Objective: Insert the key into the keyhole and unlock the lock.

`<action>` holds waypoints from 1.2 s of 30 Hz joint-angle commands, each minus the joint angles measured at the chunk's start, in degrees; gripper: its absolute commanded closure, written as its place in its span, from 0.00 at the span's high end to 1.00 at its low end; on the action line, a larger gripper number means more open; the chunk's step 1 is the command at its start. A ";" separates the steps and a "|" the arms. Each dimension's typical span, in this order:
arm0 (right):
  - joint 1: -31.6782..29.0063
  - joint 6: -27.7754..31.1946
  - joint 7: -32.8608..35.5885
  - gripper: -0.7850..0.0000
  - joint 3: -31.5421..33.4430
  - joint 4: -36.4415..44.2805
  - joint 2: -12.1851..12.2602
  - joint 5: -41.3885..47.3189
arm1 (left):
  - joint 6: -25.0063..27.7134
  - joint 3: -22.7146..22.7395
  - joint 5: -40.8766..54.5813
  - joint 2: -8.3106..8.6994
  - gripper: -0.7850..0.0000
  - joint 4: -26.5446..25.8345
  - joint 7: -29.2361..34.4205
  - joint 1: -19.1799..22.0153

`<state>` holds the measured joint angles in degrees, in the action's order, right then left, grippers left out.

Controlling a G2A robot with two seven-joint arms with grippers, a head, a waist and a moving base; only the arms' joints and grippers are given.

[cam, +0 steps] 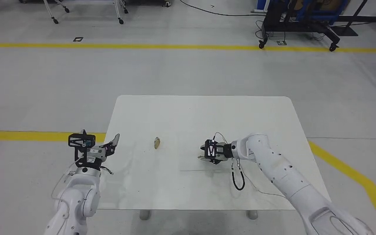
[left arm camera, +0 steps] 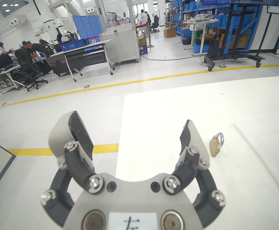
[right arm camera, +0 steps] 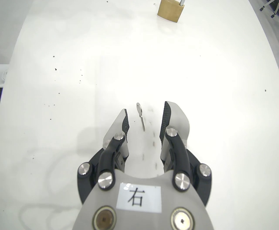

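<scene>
A small brass padlock (cam: 157,142) (left arm camera: 216,145) (right arm camera: 170,10) with a steel shackle lies on the white table (cam: 176,117), left of centre. A thin silver key (right arm camera: 140,116) lies flat on the table between the fingers of my right gripper (right arm camera: 145,109) (cam: 204,152), which is open and low over it, not touching it. My left gripper (left arm camera: 133,128) (cam: 113,141) hovers open at the table's left edge, with the padlock a short way off to its right.
The right arm reaches in over the table's near edge, and the left arm stands off the table's left side. A black cable loop (cam: 237,176) hangs from the right arm over the tabletop. Small dark specks dot the surface. Yellow floor tape (cam: 188,46) and workshop furniture lie beyond the table.
</scene>
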<state>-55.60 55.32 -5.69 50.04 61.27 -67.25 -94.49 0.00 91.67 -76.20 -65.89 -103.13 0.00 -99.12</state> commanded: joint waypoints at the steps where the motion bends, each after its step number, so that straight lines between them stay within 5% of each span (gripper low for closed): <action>1: 0.60 -0.04 -0.44 0.42 -0.60 -0.78 -0.17 -0.25 | 0.00 0.00 0.00 0.00 1.00 0.00 0.00 0.00; 15: 4.36 -0.20 -1.87 0.35 -5.06 -5.31 -2.13 0.54 | 0.00 0.00 0.00 0.00 1.00 0.00 0.00 0.00; 17: 4.63 -0.22 -2.02 0.30 -5.59 -5.65 -2.32 0.39 | 0.00 0.00 0.00 0.00 1.00 0.00 0.00 0.00; 19: 4.89 -0.06 -2.34 0.03 -6.06 -5.92 -2.47 0.23 | 0.00 0.00 0.00 0.00 1.00 0.00 0.00 0.00; 20: 5.01 0.27 -2.58 0.00 -6.36 -5.95 -2.52 -0.03 | 0.00 0.00 0.00 0.00 1.00 0.00 0.00 0.00; 29: 4.76 -1.56 -6.50 0.00 -5.21 -3.91 -1.43 -2.60 | 0.00 0.00 0.00 0.00 1.00 0.00 0.00 0.00; 36: 0.04 -6.12 -8.78 0.00 2.43 3.28 1.20 1.32 | 0.00 0.00 0.00 0.00 1.00 0.00 0.00 0.00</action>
<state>-54.54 49.53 -14.68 50.54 63.40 -66.45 -95.38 0.00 91.67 -76.20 -65.89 -103.13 0.00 -99.12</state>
